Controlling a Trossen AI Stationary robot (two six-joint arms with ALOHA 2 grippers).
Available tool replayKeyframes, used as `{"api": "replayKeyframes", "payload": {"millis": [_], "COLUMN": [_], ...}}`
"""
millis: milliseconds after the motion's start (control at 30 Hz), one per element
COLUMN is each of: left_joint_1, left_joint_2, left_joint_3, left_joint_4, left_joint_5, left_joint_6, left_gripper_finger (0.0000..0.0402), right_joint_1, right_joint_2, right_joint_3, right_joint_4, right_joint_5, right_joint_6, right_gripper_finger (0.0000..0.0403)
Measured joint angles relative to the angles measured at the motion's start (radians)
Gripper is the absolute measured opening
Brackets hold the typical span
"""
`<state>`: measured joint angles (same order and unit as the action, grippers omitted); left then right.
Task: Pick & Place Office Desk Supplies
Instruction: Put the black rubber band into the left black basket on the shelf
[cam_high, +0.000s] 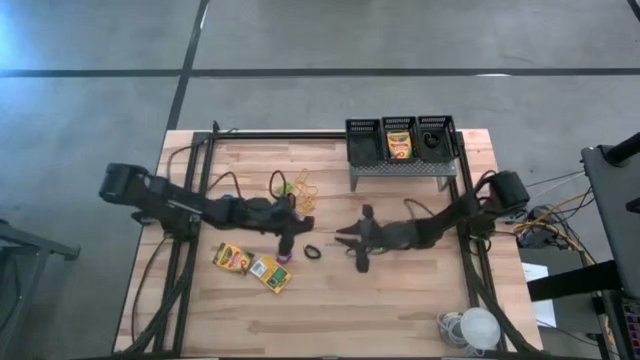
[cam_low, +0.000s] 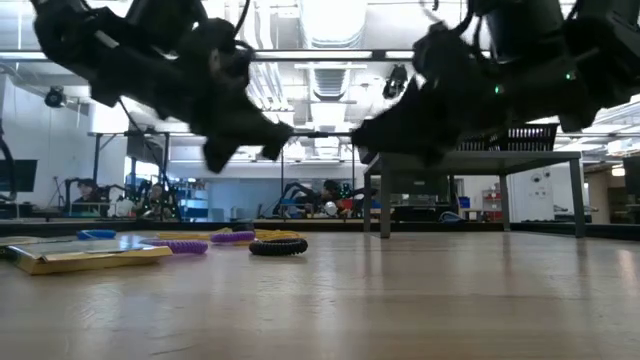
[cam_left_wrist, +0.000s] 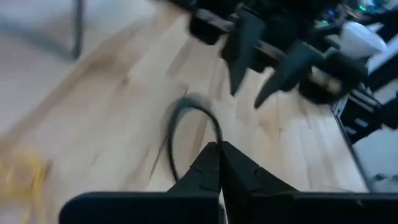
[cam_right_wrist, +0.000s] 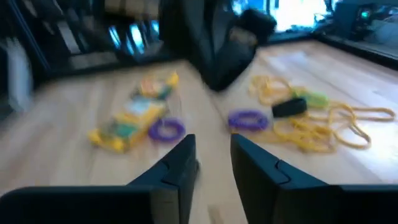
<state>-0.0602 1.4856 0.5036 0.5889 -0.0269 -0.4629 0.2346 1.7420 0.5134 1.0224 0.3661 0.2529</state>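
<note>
My left gripper (cam_high: 290, 238) hangs shut above the table's middle, just left of a black ring (cam_high: 313, 251) that lies flat on the wood (cam_left_wrist: 194, 127) (cam_low: 278, 246). My right gripper (cam_high: 356, 250) hovers open to the ring's right, its fingers (cam_left_wrist: 239, 57) pointing at it; in its own view the gap (cam_right_wrist: 214, 158) is narrow. Two yellow-and-green crayon boxes (cam_high: 250, 266) (cam_right_wrist: 134, 117) lie near the left arm. Purple rings (cam_right_wrist: 166, 129) (cam_right_wrist: 247, 119) and yellow rubber bands (cam_high: 303, 190) (cam_right_wrist: 314, 127) lie on the table. Three black mesh bins (cam_high: 400, 135) sit on the stand; the middle one holds a crayon box (cam_high: 399, 146).
The grey perforated stand (cam_high: 400, 170) carrying the bins is at the far edge, right of centre. A blue ring (cam_low: 97, 234) lies far left. A white object with cables (cam_high: 472, 326) sits at the near right corner. Bare wood stretches along the near edge.
</note>
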Motion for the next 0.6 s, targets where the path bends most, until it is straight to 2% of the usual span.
{"api": "replayKeyframes", "payload": {"millis": [133, 367, 600], "left_joint_1": [-0.008, -0.031, -0.079], "left_joint_2": [0.102, 0.239, 0.278], "left_joint_3": [0.059, 0.184, 0.264], "left_joint_4": [0.091, 0.09, 0.091], "left_joint_5": [0.0, 0.0, -0.027], "left_joint_6": [0.17, 0.39, 0.515], "left_gripper_finger": [0.0002, 0.0002, 0.0002], "right_joint_1": [-0.039, -0.058, -0.064], "right_joint_2": [-0.082, -0.137, -0.129], "right_joint_3": [-0.08, -0.112, -0.11], "right_joint_4": [0.092, 0.11, 0.092], "right_joint_5": [-0.061, -0.191, -0.165], "right_joint_6": [0.082, 0.144, 0.232], "right_gripper_finger": [0.0134, 0.0189, 0.0203]}}
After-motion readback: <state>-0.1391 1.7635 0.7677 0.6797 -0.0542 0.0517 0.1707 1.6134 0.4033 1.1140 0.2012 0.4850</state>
